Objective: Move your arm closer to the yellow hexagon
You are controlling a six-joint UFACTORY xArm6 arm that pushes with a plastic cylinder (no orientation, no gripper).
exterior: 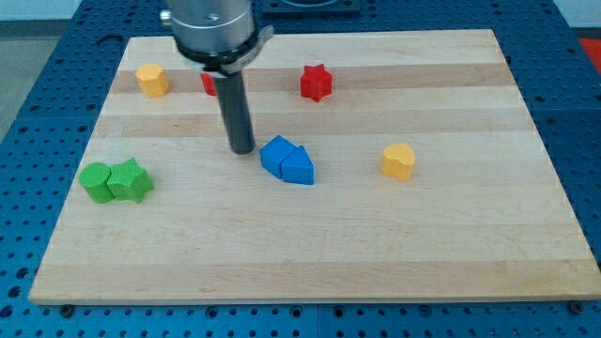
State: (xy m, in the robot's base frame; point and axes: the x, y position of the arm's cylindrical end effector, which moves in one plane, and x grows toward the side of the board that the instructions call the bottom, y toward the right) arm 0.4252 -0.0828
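Note:
The yellow hexagon (151, 80) sits near the board's top left corner. My tip (242, 149) rests on the board near the middle, below and to the right of the hexagon and well apart from it. The tip stands just left of a blue cube (275, 153), which touches a blue triangle block (300, 167). No block touches the tip.
A red block (208, 84) is partly hidden behind the rod. A red star (316, 83) lies at the top middle. A yellow heart-like block (398, 161) sits at the right. A green round block (95, 181) and a green star (130, 180) touch at the left. The wooden board (376, 253) lies on a blue perforated table.

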